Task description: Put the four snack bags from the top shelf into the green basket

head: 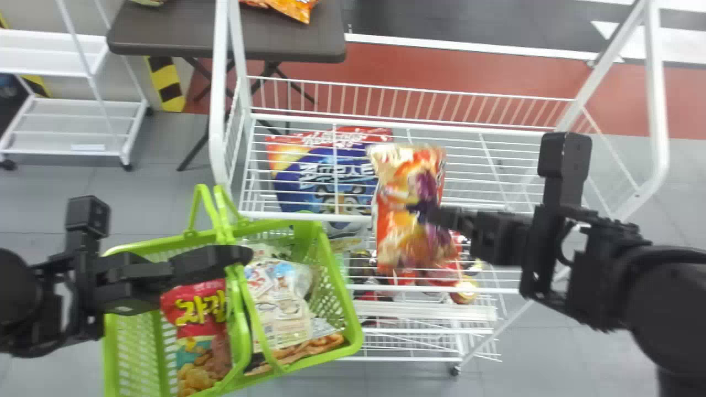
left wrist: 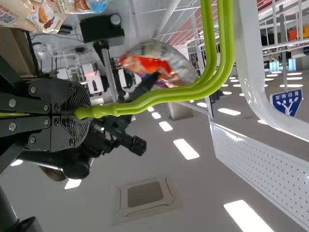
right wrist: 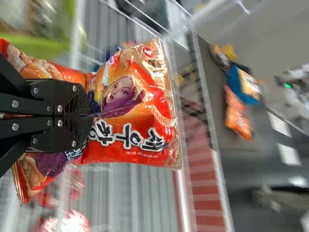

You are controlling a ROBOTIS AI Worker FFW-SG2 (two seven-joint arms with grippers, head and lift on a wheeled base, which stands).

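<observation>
Left gripper (left wrist: 80,114): jaws closed on the paired handles (left wrist: 145,102) of the green basket (head: 338,275). Both handles are drawn together in one grip, presumably so that the basket stays steady and its mouth faces up beside the rack (head: 309,216).

Right gripper (right wrist: 91,115): jaws pinching the orange-red snack bag (right wrist: 135,151) across its middle — film creased at the pads, both ends bulging free. A mid-body hold probably keeps the soft bag balanced. The bag is over the rack, to the right of the basket and apart from it.

Basket contents: a red snack bag (head: 201,325) at the left, pale packs (head: 278,300) at the right, handles standing between them. A blue bag (head: 314,176) lies among the rack's wires; cannot tell on which level.

Judgement: the step in hand is the transfer of the orange-red bag. It needs a leftward carry clear of the rack's front bar, then release over the pale packs, right of the handles — a low drop preferred. Risk: a loose end snagging on handle or rim.
</observation>
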